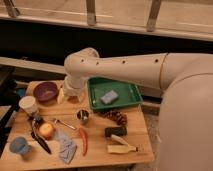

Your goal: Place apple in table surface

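Camera view: apple (46,130) sits near-left on table (97,153), well apart from gripper (71,94), which is far-left beside purple bowl (45,91). Jaws under wrist, partly open. Risk: low arm sweep knocks bowl or white cup (28,104).

Dim warm light, gripper (66,93) beside purple bowl (45,91)
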`<state>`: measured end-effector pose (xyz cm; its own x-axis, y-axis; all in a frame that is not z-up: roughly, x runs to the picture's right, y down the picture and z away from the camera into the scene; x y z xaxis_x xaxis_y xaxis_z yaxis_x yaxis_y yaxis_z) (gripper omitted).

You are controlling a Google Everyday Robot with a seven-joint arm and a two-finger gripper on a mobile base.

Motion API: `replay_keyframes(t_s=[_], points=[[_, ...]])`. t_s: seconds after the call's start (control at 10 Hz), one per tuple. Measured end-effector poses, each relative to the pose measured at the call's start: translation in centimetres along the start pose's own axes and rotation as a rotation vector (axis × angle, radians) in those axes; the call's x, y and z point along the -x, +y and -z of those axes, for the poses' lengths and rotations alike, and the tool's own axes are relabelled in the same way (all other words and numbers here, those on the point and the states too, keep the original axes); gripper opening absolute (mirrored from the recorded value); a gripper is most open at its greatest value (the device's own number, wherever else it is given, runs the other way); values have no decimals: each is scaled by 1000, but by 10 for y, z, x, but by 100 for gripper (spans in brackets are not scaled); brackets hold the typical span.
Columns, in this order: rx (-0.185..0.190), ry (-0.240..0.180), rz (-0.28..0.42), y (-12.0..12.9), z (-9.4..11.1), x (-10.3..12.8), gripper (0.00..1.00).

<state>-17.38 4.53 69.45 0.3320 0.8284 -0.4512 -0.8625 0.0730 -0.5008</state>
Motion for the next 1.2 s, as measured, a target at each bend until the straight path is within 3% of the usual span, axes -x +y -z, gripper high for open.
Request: replay_keyframes(t_s=[0.4,0.7,1.0,1.2], points=[[57,60,89,60,-52,24,66],[122,124,150,99,-86,9,66],[122,124,149,98,-85,10,66],[100,127,141,96,-85,10,66]])
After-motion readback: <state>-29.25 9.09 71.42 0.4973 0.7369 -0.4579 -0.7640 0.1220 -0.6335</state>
